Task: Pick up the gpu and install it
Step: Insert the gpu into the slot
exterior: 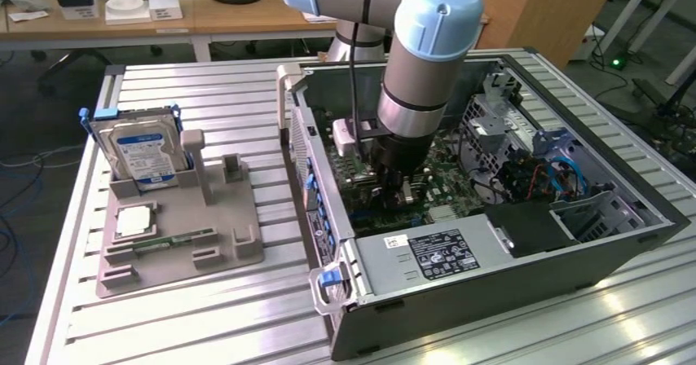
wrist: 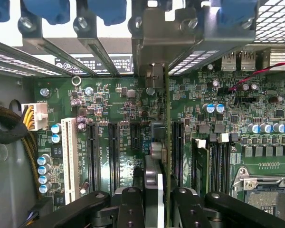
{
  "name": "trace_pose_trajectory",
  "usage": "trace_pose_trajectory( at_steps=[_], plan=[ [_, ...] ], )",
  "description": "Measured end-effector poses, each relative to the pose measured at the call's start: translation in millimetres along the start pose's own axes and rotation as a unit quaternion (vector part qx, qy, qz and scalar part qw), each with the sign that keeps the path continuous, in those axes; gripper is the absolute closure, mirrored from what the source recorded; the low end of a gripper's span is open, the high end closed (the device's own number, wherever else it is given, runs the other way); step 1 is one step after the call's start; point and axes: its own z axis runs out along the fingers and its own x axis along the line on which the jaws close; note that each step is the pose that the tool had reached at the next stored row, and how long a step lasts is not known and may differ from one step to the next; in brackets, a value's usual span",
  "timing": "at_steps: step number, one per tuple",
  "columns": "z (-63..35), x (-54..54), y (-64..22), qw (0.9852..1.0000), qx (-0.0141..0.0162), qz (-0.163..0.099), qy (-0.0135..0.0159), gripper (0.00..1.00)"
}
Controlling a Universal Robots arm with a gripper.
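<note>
My gripper (wrist: 164, 202) is closed on the gpu (wrist: 166, 118), a thin dark expansion card that I see edge-on in the wrist view, clamped between my black fingers (wrist: 133, 209) and running away from me toward its silvery metal bracket (wrist: 154, 42). The card stands upright over the green motherboard (wrist: 128, 102), in line with the long black expansion slots (wrist: 113, 156) and well apart from the white slot (wrist: 69, 152); I cannot tell whether its lower edge has already entered a slot. To do this step well, I judge the card must stay square to the board, its edge connector directly over the chosen slot and its bracket meeting the opening in the rear wall beneath the blue retaining clips (wrist: 109, 9), with pressure straight down rather than rocked. In the exterior view I am reaching down inside the open dark grey computer case (exterior: 490, 300) on the slatted metal bench (exterior: 196, 316). Well apart, on the exterior view's left, a grey parts holder (exterior: 179, 251) carries the silver hard drive with a blue-white label (exterior: 145, 153).
</note>
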Motion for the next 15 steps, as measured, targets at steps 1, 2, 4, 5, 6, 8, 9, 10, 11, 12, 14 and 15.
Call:
trace_pose_trajectory(
  at_steps=[1, 2, 4, 5, 6, 8, 9, 10, 11, 12, 14, 15],
  plan=[
    [0.0, 0.0, 0.0, 1.0, 0.0, 0.0, 0.0, 0.72],
    [0.1, 0.0, 0.0, 1.0, 0.0, 0.0, 0.0, 0.72],
    [0.1, 0.0, 0.0, 1.0, 0.0, 0.0, 0.0, 0.72],
    [0.1, 0.0, 0.0, 1.0, 0.0, 0.0, 0.0, 0.72],
    [0.1, 0.0, 0.0, 1.0, 0.0, 0.0, 0.0, 0.72],
    [0.1, 0.0, 0.0, 1.0, 0.0, 0.0, 0.0, 0.72],
    [0.1, 0.0, 0.0, 1.0, 0.0, 0.0, 0.0, 0.72],
    [0.1, 0.0, 0.0, 1.0, 0.0, 0.0, 0.0, 0.72],
    [0.1, 0.0, 0.0, 1.0, 0.0, 0.0, 0.0001, 0.72],
    [0.1, 0.0, 0.0, 1.0, -0.0001, 0.0, 0.0001, 0.72],
    [0.2, 0.0, 0.0, 1.0, 0.0, 0.0, 0.0, 0.72],
    [1.4, -0.5, 0.3, 1.0, 0.0003, 0.0, -0.0021, 0.71]
  ],
)
